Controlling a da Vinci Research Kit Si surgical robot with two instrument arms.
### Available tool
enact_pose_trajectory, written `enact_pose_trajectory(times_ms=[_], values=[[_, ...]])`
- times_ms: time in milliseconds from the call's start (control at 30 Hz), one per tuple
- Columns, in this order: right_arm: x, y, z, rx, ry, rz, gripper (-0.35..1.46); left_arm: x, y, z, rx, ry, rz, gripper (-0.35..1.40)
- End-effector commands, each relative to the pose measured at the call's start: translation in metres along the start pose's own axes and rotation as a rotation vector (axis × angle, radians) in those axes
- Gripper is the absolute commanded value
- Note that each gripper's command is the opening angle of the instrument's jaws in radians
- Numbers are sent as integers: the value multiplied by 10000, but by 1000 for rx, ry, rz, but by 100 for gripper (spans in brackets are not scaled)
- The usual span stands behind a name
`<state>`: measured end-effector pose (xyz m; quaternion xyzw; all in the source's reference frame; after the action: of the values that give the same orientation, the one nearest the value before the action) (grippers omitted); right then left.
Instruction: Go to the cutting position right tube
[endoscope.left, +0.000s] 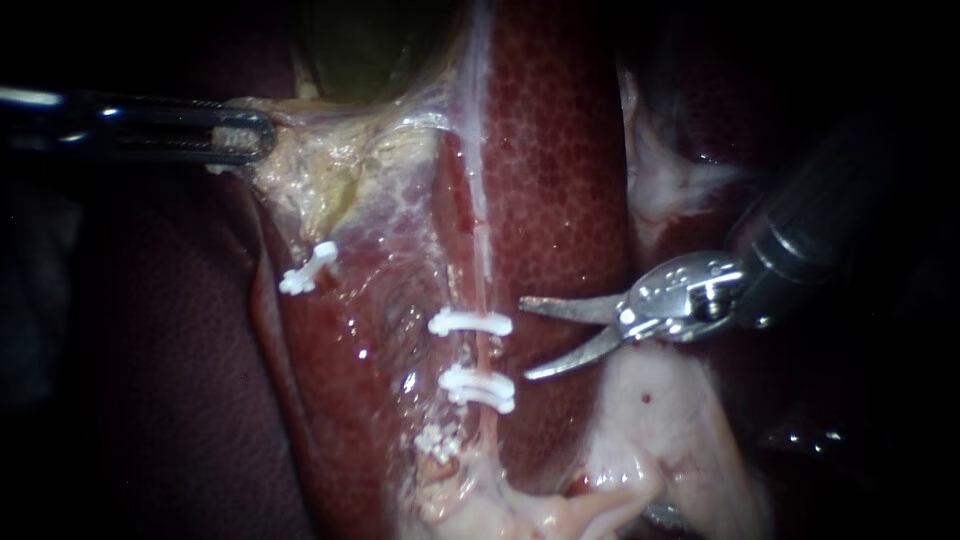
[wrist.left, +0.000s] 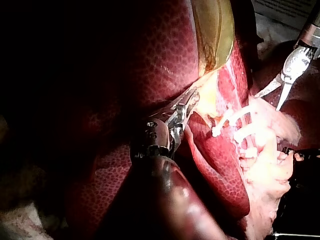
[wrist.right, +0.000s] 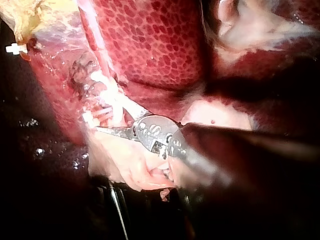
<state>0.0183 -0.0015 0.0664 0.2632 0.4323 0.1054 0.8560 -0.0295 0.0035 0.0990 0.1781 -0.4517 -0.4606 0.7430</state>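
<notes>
Three clips (endoscope.left: 470, 322): seated on right tube (endoscope.left: 483, 280), frame centre.
Right instrument (endoscope.left: 527, 340): blades gaping, nothing held, beside tube.
Left instrument (endoscope.left: 255, 135): jaws clamped on pale tissue (endoscope.left: 300, 165), upper left.

Left instrument (endoscope.left: 240, 135) clamped, right instrument (endoscope.left: 528, 339) with blades apart.
The left instrument's shaft lies level, coming in from the left, both jaws pressed together onto a fold of pale tissue (endoscope.left: 290, 150) at their tip. The right instrument slants in from the upper right, its two curved blades spread in a V and gripping nothing.
</notes>
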Motion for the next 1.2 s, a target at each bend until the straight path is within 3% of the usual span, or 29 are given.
enact_pose_trajectory(times_ms=[33, 200, 433, 700, 1200], values=[[-5, 2, 3, 5, -9, 7, 143, 0, 0, 0, 0, 0, 0, -35], [-27, 6, 21, 15, -37, 35, 143, 0, 0, 0, -1, 0, 0, -35], [-39, 8, 37, 24, -61, 66, 143, 1, 0, 0, -1, -1, 0, -35], [-43, 5, 53, 52, -67, 82, 143, 2, 0, 0, -2, -1, 0, -35], [-36, 4, 82, 97, -51, 98, 143, 3, -1, 0, -4, -1, 0, -35]])
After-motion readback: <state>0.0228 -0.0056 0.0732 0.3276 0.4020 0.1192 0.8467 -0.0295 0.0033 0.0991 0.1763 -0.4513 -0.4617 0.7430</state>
